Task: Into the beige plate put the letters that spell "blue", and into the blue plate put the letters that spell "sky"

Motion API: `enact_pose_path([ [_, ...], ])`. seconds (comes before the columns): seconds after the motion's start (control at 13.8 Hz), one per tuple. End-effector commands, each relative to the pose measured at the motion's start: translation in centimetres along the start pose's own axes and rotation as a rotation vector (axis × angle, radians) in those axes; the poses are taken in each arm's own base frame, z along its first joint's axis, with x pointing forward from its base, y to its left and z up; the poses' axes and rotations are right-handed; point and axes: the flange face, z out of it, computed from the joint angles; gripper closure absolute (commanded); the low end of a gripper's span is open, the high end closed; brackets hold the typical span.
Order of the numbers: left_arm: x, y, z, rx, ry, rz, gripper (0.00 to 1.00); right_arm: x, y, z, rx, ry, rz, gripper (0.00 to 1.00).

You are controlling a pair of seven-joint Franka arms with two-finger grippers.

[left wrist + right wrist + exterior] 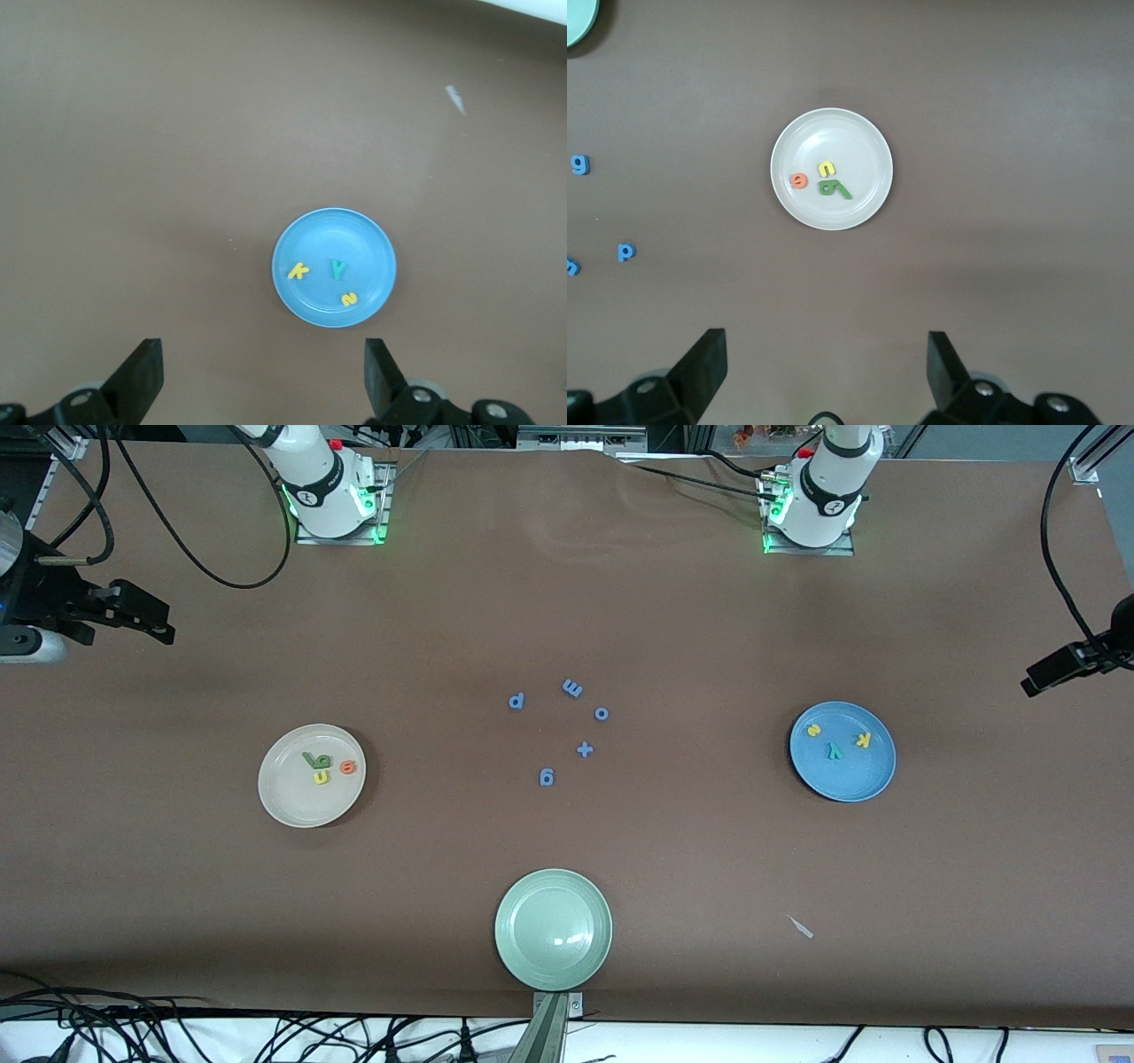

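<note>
The left end effector hangs with its fingers spread wide and nothing between them, high over the tabletop at the left arm's end, looking down on the blue plate; the right end effector hangs just as wide apart and empty over the right arm's end, off to the side of the beige plate. Both arms are drawn back to the edges of the front view. In the blue plate lie three foam letters, well apart from one another: a yellow s, a teal y and a yellow k. In the beige plate the letters sit clustered: a green b with a thin green l touching it, a yellow u just beside the b and nearer the front camera, and an orange e beside them. Between the two plates, on the bare tabletop, five blue pieces are scattered: a p, an m, an o, a plus sign and a g. A pale green plate stands empty nearest the front camera, at the tabletop's edge. A small pale scrap lies on the tabletop toward the left arm's end. No brand writing can be read apart from the letters themselves.
</note>
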Motion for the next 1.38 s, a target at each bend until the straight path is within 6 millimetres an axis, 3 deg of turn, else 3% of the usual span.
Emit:
enact_pose_path([
  [0.0, -1.7, 0.9, -1.8, -0.066, 0.008, 0.038, 0.00, -0.2, 0.0, -0.6, 0.000, 0.004, 0.000, 0.00],
  [0.14, -3.0, 1.6, -2.0, -0.064, -0.024, 0.063, 0.00, -0.1, -1.2, -0.5, -0.002, 0.007, -0.011, 0.00],
  [0.51, -4.1, 4.0, -1.8, -0.065, -0.055, 0.101, 0.00, 0.2, -0.3, 0.6, 0.027, -0.024, -0.010, 0.00],
  [0.94, -3.6, 2.8, -1.6, -0.064, -0.072, 0.086, 0.00, 0.2, -0.3, 0.6, 0.022, -0.024, -0.007, 0.00],
  [1.3, -3.4, 4.0, -1.4, -0.063, -0.075, 0.102, 0.00, 0.2, -0.2, 0.6, 0.016, -0.024, -0.005, 0.00],
])
